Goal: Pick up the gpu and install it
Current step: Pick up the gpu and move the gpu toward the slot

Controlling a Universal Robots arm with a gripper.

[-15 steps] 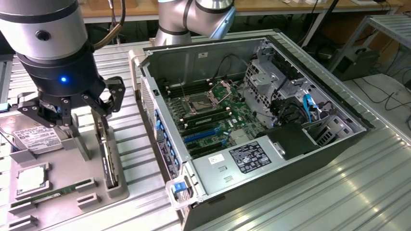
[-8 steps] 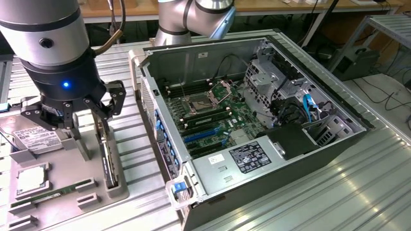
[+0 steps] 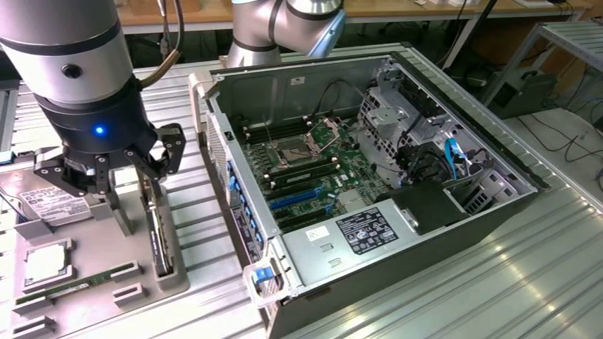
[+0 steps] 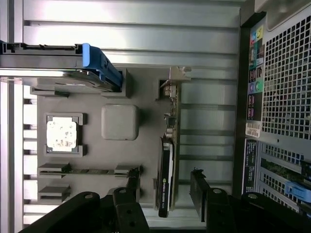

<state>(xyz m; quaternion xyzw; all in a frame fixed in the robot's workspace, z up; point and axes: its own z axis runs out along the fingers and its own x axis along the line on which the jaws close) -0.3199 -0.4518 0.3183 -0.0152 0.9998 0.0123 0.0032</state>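
Observation:
The gpu stands on its long edge in a slot of the grey parts tray, to the exterior view's left of the open computer case. In the wrist view the gpu shows edge-on, with its black fan side and its silver bracket at one end. My gripper hangs just above it and is open. Its two black fingers straddle the card on either side, apart from it, gripper. Nothing is held.
The tray also carries a hard drive with a blue caddy, a processor and a memory stick. Inside the case lie the motherboard and its blue slots. The case's rear panel stands close beside the tray.

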